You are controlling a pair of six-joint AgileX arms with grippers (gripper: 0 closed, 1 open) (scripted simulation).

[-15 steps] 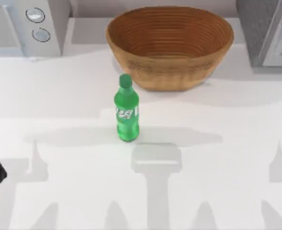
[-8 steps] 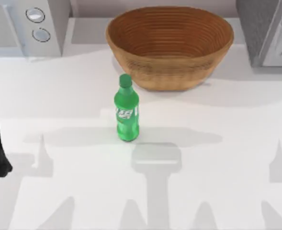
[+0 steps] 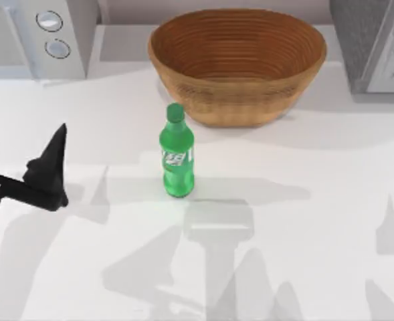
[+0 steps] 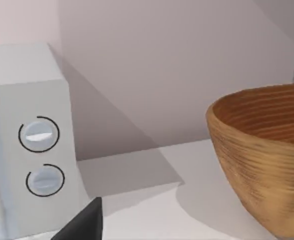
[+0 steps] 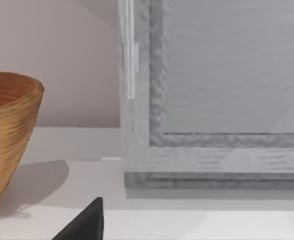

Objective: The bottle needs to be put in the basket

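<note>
Nearest you, the white table (image 3: 304,267) carries only grey shadows across its front. A little farther in, at the left edge, your left gripper (image 3: 19,144) hangs over the table with its two dark fingers spread apart and nothing between them; one pointed fingertip (image 3: 55,148) aims toward the back of the table, and it sits well apart from the bottle. In the left wrist view you see a dark fingertip (image 4: 84,225) at the lower edge. The bottle (image 3: 176,155) stands upright near the middle of the table, green cap on top, label facing you, untouched. Just behind it and slightly to the right sits the basket (image 3: 237,63), brown and ribbed, with the bottle outside it. At the back left stands a white appliance with two round dials (image 3: 53,37); at the back right, a grey framed cabinet (image 3: 374,43). For your right gripper, you cannot tell from the right wrist view how its fingers stand.
</note>
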